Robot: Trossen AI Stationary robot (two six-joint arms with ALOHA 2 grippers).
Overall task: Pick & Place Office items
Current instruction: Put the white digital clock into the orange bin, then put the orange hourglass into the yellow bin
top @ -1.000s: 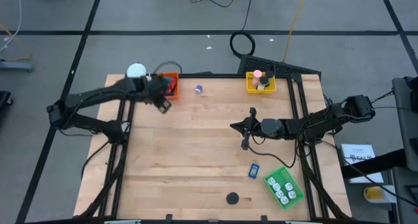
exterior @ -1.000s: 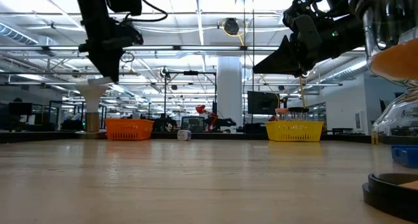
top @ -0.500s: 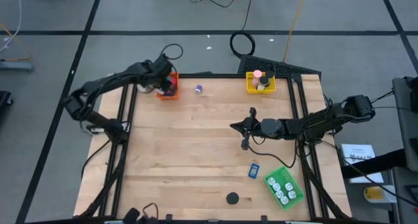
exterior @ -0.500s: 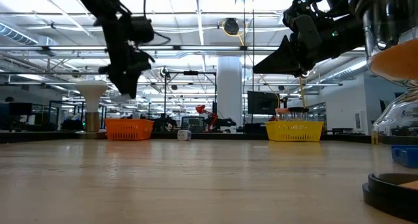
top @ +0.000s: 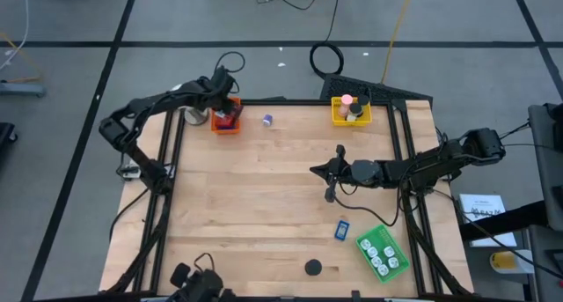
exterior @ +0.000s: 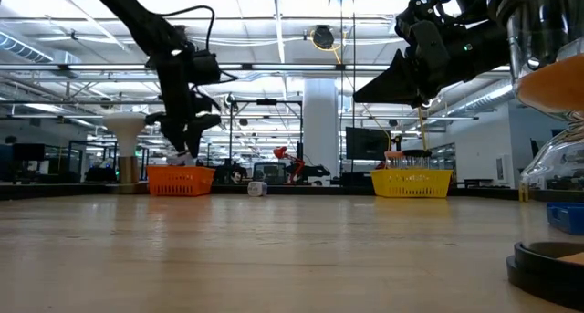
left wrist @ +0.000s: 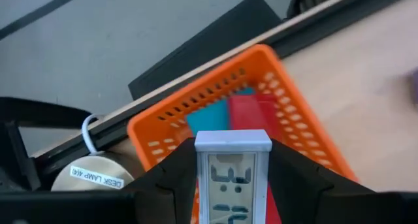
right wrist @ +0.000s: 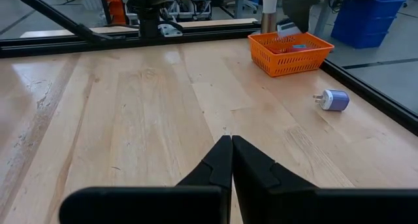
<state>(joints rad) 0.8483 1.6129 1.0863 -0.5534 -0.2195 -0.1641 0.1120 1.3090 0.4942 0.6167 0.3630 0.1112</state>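
My left gripper (top: 222,109) hangs over the orange tray (top: 227,122) at the table's far left and is shut on a small black-and-white rectangle (left wrist: 233,175) with a display face. The tray (left wrist: 175,116) holds a blue piece (left wrist: 210,117) and a red piece (left wrist: 253,110). In the low view my left gripper (exterior: 183,151) is just above the tray's rim (exterior: 181,179). My right gripper (top: 314,170) hovers shut above the middle of the table, holding nothing. My left gripper pinches the black-and-white rectangle by its two long sides (left wrist: 201,178) between its two fingers. The fingers slant steeply down toward the table's far edge and lie along the piece. Its capped end (left wrist: 233,142) sticks out past the fingertips, clear above the orange tray.
A white desk lamp's base (left wrist: 88,178) stands just left of the orange tray. A purple piece (top: 266,120) lies right of that tray. A yellow tray (top: 351,111) sits at the far edge. Near the front right are a blue piece (top: 341,230), a green tray (top: 382,254) and a black disc (top: 313,268).
My left gripper has carried the black-and-white rectangle toward the table's far edge and down, from beside the orange tray to just above it, rolling a little. Its hold has not changed.
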